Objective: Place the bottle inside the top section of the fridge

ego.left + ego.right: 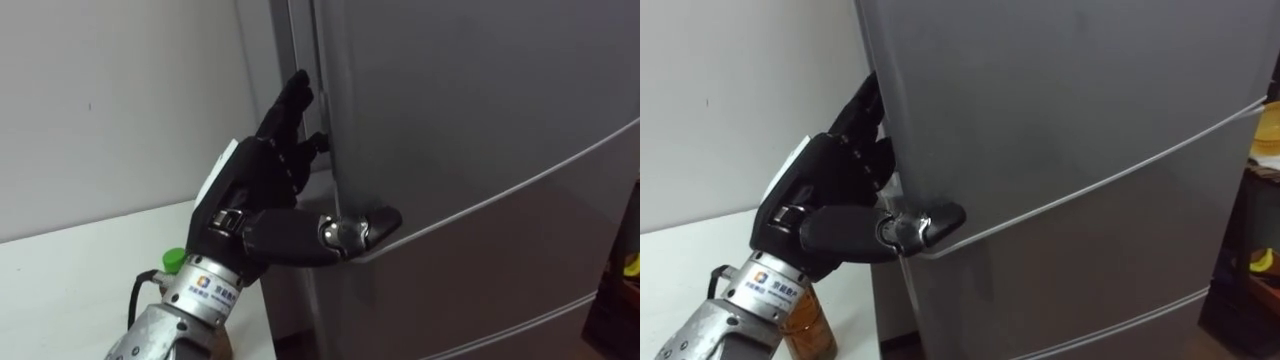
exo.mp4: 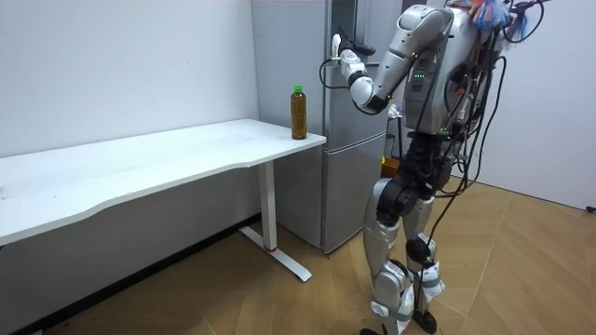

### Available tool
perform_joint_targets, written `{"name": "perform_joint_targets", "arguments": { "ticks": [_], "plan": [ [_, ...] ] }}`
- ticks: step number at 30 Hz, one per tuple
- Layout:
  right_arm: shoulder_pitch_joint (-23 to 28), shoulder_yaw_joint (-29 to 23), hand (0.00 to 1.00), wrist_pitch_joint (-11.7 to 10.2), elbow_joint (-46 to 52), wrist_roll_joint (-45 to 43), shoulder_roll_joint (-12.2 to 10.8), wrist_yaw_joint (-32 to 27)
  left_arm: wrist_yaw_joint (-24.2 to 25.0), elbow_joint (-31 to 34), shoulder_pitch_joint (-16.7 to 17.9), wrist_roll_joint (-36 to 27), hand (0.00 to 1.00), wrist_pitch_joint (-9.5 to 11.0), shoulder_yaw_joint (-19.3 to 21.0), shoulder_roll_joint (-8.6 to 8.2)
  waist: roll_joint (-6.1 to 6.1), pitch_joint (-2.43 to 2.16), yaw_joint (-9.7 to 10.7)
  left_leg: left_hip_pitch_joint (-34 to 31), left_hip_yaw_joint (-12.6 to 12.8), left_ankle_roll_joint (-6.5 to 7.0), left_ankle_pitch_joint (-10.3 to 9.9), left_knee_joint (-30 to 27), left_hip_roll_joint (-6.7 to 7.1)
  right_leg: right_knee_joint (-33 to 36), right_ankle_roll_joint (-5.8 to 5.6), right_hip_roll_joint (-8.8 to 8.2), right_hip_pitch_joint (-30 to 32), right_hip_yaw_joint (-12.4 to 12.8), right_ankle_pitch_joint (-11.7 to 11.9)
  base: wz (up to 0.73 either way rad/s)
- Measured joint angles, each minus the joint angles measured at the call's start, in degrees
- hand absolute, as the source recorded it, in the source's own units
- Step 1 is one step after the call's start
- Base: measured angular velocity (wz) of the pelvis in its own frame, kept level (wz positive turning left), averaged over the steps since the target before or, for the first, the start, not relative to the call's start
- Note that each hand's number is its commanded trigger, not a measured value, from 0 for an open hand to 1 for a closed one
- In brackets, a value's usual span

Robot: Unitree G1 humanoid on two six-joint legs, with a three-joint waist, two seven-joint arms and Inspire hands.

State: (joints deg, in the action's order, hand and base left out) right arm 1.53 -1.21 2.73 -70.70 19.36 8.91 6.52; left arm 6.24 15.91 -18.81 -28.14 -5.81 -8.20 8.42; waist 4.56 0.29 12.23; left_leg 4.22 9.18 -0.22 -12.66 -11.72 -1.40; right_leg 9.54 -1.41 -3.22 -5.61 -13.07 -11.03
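A plain white wall (image 1: 110, 100) backs a white counter (image 2: 140, 163), and a grey fridge (image 2: 352, 195) stands just past the counter's end, with the robot on its feet in front of it on the wood floor (image 2: 521, 270). The left robot hand (image 1: 262, 168) is raised to the upper door (image 1: 470, 110) and grips its left edge: the fingers (image 1: 298, 92) hook onto the edge and the thumb (image 1: 362, 228) lies across the door's front, right at the seam above the lower door (image 1: 500, 290). The bottle (image 2: 298, 112) stands upright on the counter, its long axis vertical and its green cap up, below and behind the hand's wrist, near the counter's end beside the fridge. The forearm partly hides the bottle from the robot's eyes.
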Motion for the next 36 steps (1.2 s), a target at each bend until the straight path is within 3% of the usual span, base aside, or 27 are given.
{"name": "perform_joint_targets", "arguments": {
  "ticks": [15,23,36],
  "plan": [
    [-0.47,2.96,0.0,-0.24,-1.89,4.95,0.98,0.06,0.79,0.0,0.01,-0.41,0.0,0.1,-1.06,0.1,0.05,-0.04,-0.08,0.27,-0.05,0.09,0.05,-0.01,0.1,-0.05,-0.1,-0.13,-0.42,-0.01,0.05,0.0],
    [-0.66,4.46,0.0,-0.23,-1.99,5.4,1.66,0.7,0.81,-0.05,0.17,-0.41,0.0,0.23,-1.74,0.13,-0.27,0.41,-0.08,0.5,0.03,0.21,0.13,0.0,0.12,0.01,-0.19,-0.14,-0.82,0.23,0.11,0.0],
    [-0.33,4.41,0.0,-0.83,-2.02,5.36,2.25,1.86,0.82,-0.04,0.21,-0.35,0.0,0.82,-2.32,-0.12,0.03,0.26,-0.08,0.43,0.16,0.33,0.19,0.01,0.21,-0.01,-0.26,-0.23,-0.89,0.47,0.16,0.0]
  ]
}}
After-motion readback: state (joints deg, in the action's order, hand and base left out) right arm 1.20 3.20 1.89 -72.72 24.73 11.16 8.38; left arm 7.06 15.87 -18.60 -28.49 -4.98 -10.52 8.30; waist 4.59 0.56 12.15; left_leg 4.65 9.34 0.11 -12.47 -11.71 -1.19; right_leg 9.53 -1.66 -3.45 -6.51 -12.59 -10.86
